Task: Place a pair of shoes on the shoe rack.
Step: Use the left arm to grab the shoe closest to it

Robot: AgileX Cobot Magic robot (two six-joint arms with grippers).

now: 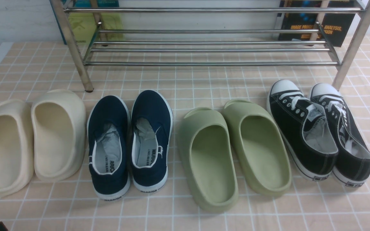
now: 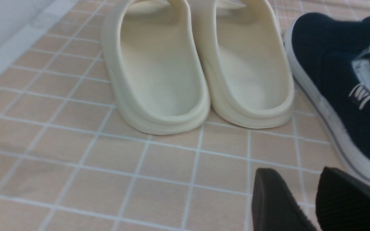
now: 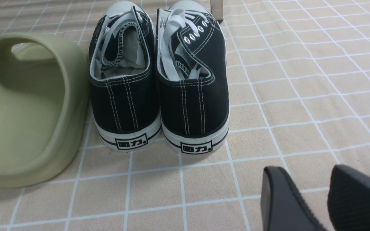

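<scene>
Navy shoe (image 2: 332, 73) prob. beside L fingers (image 2: 278, 202)

Matt canvas shoes (image 1: 151, 109) (smooth white rubber soles (image 1: 99, 192)); glossy steel rack (image 1: 210, 63).

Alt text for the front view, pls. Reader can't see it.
Four pairs of shoes stand in a row on a tiled floor, heels toward the camera: from left to right, cream slides, navy slip-on sneakers, green slides, black lace-up sneakers. Behind them stands a steel shoe rack with no shoes on its visible shelves.
</scene>
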